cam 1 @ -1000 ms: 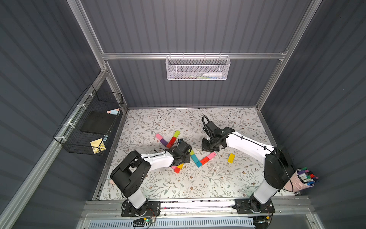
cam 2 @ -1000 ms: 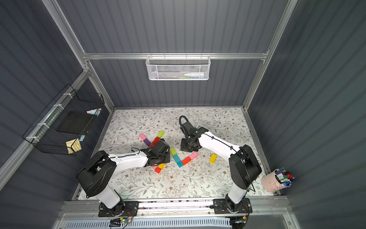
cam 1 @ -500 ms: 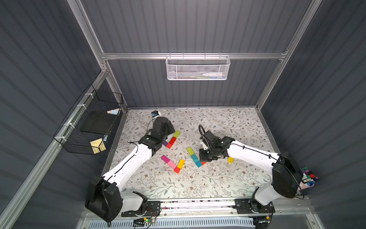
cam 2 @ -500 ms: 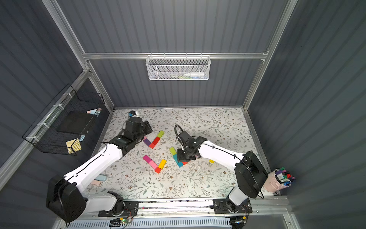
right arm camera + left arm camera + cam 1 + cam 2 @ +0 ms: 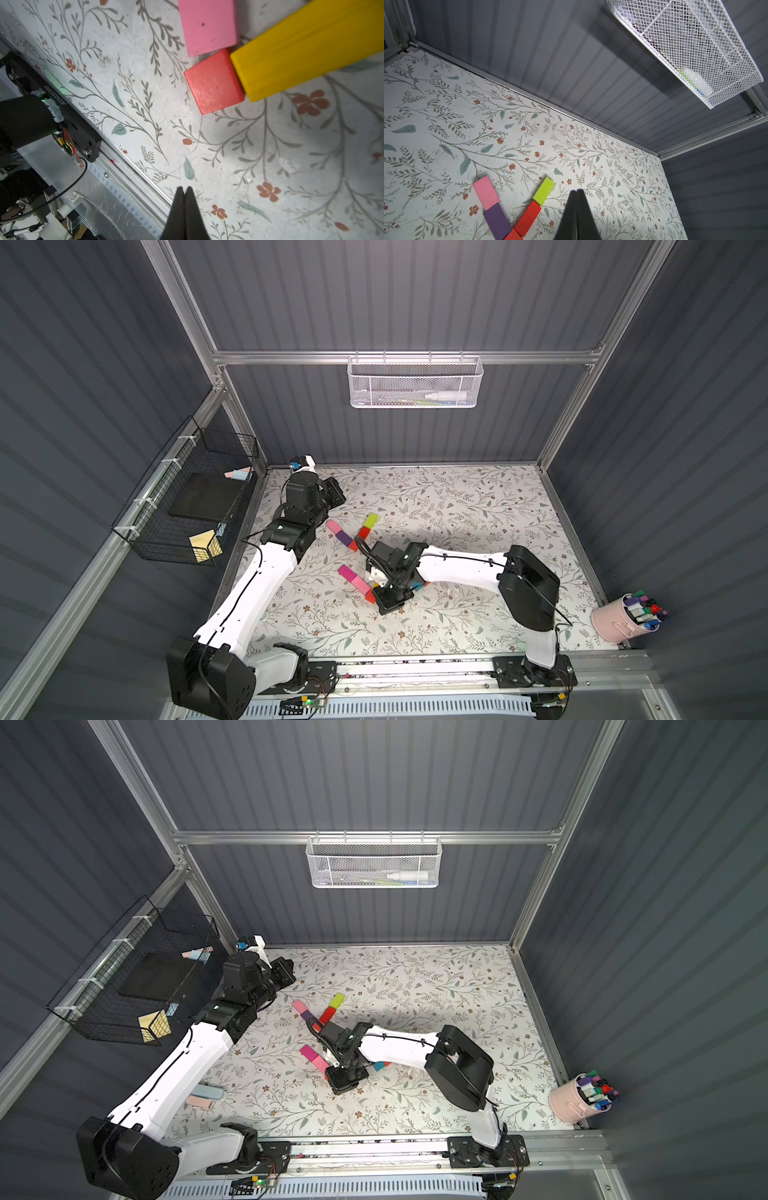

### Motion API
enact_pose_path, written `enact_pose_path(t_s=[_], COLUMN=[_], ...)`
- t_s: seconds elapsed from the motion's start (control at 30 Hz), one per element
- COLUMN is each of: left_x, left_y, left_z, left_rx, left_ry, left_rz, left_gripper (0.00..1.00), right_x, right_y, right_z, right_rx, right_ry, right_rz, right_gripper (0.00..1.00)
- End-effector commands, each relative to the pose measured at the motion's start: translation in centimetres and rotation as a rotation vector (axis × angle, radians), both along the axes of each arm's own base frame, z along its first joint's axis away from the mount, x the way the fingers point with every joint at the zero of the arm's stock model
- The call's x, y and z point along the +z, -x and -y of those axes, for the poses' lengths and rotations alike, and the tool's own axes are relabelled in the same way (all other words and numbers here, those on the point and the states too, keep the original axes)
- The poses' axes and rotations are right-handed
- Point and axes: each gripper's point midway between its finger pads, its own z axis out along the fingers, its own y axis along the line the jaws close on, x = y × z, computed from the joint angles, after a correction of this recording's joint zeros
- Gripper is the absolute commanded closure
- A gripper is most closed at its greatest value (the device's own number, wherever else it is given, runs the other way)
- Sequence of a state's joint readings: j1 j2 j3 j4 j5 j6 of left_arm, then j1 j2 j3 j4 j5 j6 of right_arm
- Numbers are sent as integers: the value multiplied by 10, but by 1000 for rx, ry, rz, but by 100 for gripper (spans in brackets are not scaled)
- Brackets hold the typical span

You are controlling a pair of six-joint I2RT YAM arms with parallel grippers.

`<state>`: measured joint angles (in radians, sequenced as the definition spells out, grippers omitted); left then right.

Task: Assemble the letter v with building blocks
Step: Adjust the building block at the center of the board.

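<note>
Two groups of building blocks lie on the floral mat. The far group forms a V: pink (image 5: 333, 526), purple (image 5: 344, 537), red (image 5: 364, 532) and lime (image 5: 543, 190). The near group has magenta (image 5: 345, 571), pink (image 5: 207, 25), a red cube (image 5: 215, 83) and yellow (image 5: 307, 47); teal (image 5: 417, 585) peeks from under my right arm. My right gripper (image 5: 390, 605) hovers shut and empty just in front of the red cube. My left gripper (image 5: 577, 190) is shut, empty, raised at the far left beside the far V.
A black wire basket (image 5: 187, 497) hangs on the left wall and a white mesh basket (image 5: 415, 383) on the back wall. A pink cup of markers (image 5: 619, 618) stands front right. Pastel cases (image 5: 205, 1096) lie front left. A metal rail (image 5: 415, 668) runs along the front edge.
My left arm left the near blocks and rose back to the far left. My right gripper swept leftward and forward over the near group to its red tip. The near blocks have not shifted.
</note>
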<state>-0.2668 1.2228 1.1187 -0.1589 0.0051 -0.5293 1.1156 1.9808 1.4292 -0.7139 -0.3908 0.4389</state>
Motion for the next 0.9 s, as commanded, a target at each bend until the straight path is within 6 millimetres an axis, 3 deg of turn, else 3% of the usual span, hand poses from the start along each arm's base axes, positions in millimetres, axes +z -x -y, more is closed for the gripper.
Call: enact_pose_path(t_s=[0.0, 0.3, 0.87], left_x=[10, 0, 1], left_y=[6, 4, 2], left_z=[-1, -3, -14], left_rx=[-26, -31, -18], left_ry=[-8, -20, -28], left_rz=[30, 19, 26], left_gripper=[93, 93, 93], right_x=[0, -17, -36], right_y=[3, -12, -12], right_z=[5, -1, -12], right_rx=[56, 80, 179], right_ry=[57, 126, 120], right_rz=[13, 138, 154], right_gripper=[100, 100, 100])
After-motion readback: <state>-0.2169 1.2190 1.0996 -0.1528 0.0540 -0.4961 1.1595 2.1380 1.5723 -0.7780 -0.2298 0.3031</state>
